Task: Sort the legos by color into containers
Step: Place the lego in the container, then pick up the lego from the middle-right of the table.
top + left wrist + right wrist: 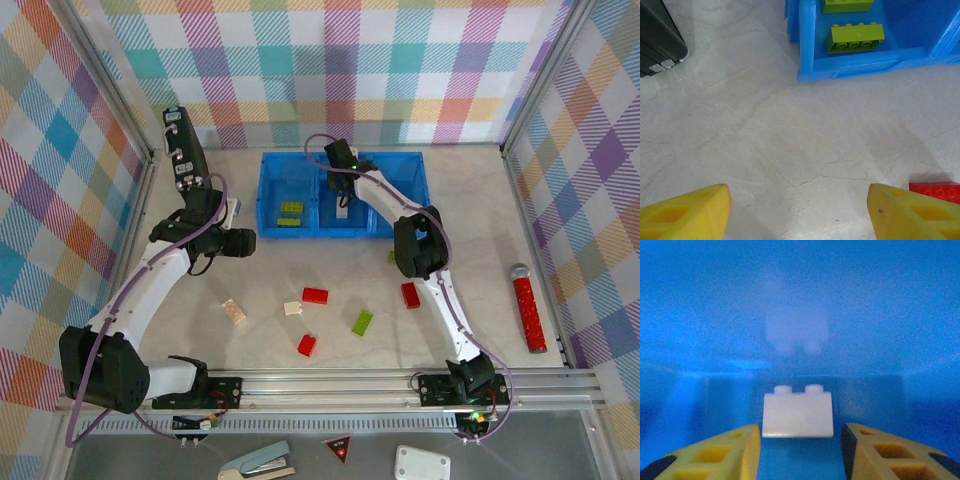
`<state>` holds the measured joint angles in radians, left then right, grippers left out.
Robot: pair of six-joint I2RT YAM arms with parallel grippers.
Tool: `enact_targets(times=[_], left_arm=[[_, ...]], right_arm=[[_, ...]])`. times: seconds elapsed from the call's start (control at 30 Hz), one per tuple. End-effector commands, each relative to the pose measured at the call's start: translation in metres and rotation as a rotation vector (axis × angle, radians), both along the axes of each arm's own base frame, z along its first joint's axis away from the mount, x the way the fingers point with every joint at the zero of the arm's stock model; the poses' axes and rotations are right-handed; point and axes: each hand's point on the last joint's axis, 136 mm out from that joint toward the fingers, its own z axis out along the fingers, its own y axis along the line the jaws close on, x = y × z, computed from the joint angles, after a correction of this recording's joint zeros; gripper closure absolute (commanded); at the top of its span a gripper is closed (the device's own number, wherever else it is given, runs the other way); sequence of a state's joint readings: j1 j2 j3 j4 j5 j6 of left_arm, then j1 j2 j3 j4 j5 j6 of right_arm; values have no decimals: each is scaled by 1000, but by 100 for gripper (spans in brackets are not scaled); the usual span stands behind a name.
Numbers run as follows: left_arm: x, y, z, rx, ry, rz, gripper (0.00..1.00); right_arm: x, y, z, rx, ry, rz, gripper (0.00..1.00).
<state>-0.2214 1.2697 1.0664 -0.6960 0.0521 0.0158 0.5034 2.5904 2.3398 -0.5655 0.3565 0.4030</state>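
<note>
Right claw (800, 429): two yellow foam-like wedge fingers (720, 452) with hollow cut-outs, spread apart and gripping nothing. Just ahead of their tips, in line with the gap, a smooth cream brick (797, 412) with two round studs lies on the glossy floor of the blue plastic tray (800, 300). The tray wall beyond it carries the brick's pale reflection. From above, this is the middle compartment.

Left claw (799, 195): the same yellow wedges, wide apart and empty over the pale, vein-marbled tabletop (790, 125). Beside its right finger lies a studded red brick (935, 191). Farther ahead and to the right is the tray's square corner, with two lime green bricks (855, 37) inside. A black ribbed device (660, 40) stands ahead to the left.

Behind both claws, toward the arm bases, loose bricks are scattered: cream (234, 312), red (307, 345) and green (362, 322).
</note>
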Motion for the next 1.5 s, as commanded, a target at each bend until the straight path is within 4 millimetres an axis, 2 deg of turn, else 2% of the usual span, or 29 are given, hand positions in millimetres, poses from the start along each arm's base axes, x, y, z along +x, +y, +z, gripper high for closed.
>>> enact_targets(times=[0.0,0.13,0.27,0.43,0.63,0.9,1.17,1.3,1.47], left_arm=[[4,-3,4,-27,-16,1,28],[3,-3,5,-32,-19,0,28],[2,-4,6,-39,-21,1,28],[0,-4,5,-40,-13,2,28],[0,-7,2,-55,3,-4,28],[-2,-9,3,-73,6,-9,28],[-3,-11,7,-86,-6,-14,28],[-3,-13,7,-95,-3,-19,28],[-3,-11,9,-88,-11,-13,28]], right_arm=[[2,2,39,11,-50,13,50],[-8,7,68,15,-62,44,48],[-28,13,89,33,-29,87,46],[-61,14,98,30,46,139,46],[-109,4,103,26,161,178,46],[-177,-25,103,14,288,211,47],[-243,-71,96,-28,356,181,46],[-270,-93,86,-59,369,163,46],[-293,-122,63,-51,406,102,45]])
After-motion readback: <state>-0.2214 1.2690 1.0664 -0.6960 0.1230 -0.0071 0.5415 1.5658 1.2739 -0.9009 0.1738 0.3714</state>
